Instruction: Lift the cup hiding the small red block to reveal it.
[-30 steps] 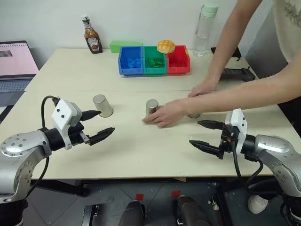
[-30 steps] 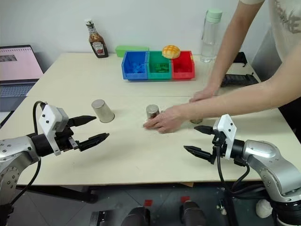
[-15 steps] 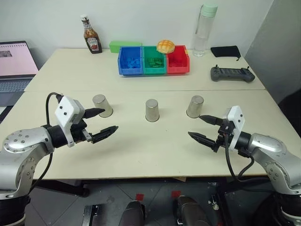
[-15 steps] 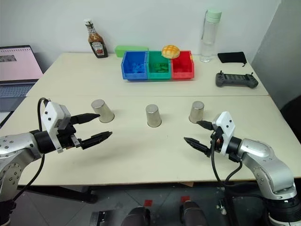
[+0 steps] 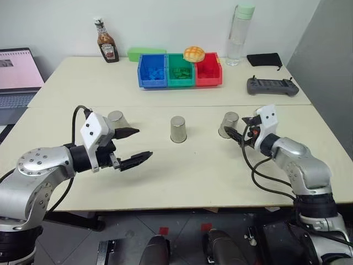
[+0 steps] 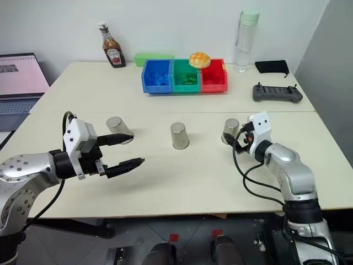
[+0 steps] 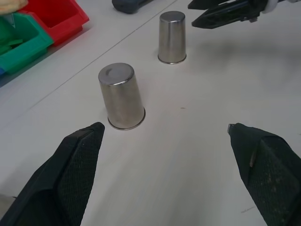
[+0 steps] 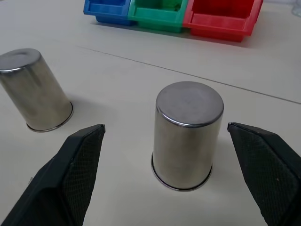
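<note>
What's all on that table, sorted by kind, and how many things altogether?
Silver cups: 3, left, middle, right
Storage bins: 3, blue, green, red
Ketchup bottle: 1
Water bottle: 1
Bun: 1
Green box: 1
Controller: 1
Black pouch: 1
Total: 12

Head stereo pair looked forward and down over the table (image 5: pixel 165 182) from its near edge, taking in the whole top to the far edge; both eyes shared the same scene, slightly offset sideways. Left wrist camera sat low and close over the table, facing across toward the right edge, along the left gripper (image 7: pixel 164 141), with the middle cup (image 7: pixel 121 96) nearest and the right cup (image 7: pixel 171 37) beyond. Right wrist camera was very close to the right cup, aimed toward the far edge and the bins (image 8: pixel 174 14). Both wrist views shared the middle and right cups.
</note>
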`<control>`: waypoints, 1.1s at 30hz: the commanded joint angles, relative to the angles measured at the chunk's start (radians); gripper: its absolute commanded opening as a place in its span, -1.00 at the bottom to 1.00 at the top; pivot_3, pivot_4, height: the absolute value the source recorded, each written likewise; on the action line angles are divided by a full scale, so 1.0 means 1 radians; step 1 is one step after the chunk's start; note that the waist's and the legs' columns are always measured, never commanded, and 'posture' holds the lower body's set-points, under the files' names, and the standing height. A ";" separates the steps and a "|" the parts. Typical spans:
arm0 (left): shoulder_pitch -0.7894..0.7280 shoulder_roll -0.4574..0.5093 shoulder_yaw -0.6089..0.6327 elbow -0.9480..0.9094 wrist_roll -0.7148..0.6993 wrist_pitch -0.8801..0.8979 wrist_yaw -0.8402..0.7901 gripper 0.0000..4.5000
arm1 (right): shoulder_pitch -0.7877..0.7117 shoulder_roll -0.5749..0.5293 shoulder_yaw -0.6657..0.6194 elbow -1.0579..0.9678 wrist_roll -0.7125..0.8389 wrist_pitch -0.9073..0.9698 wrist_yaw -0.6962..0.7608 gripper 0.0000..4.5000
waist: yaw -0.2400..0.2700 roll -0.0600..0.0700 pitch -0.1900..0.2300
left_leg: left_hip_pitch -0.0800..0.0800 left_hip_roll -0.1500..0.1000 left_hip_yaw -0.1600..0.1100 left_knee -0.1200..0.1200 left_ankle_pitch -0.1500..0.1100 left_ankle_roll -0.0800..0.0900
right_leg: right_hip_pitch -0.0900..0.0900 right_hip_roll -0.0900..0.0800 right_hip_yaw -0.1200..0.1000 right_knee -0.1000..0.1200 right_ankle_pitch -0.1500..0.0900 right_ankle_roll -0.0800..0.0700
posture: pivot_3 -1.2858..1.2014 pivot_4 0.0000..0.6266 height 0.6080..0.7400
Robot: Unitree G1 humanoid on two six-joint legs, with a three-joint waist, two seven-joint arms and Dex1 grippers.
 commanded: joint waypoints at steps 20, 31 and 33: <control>0.005 0.002 0.008 -0.040 -0.039 -0.004 -0.010 1.00 | -0.237 0.140 -0.006 0.500 -0.144 -0.329 0.004 0.32 | -0.007 0.000 0.000 | -0.001 0.000 0.002 0.000 0.000 0.000 | -0.001 0.000 0.001 0.000 0.003 -0.005 | 0.03 -0.52 1.00; -0.060 -0.022 -0.082 -0.029 -0.024 -0.017 -0.014 1.00 | -0.220 0.119 -0.046 0.367 -0.109 -0.332 0.038 0.18 | -0.007 0.000 0.000 | 0.000 0.000 0.002 0.000 0.000 0.000 | -0.001 0.000 0.001 0.000 0.003 -0.005 | 0.03 -0.52 1.00; -0.074 -0.028 -0.096 -0.019 -0.018 -0.020 -0.014 1.00 | -0.207 0.098 -0.068 0.290 -0.087 -0.303 0.040 0.18 | -0.006 0.000 0.000 | -0.001 0.000 0.002 0.000 0.000 0.000 | -0.001 0.000 0.001 0.000 0.003 -0.005 | 0.03 -0.52 1.00</control>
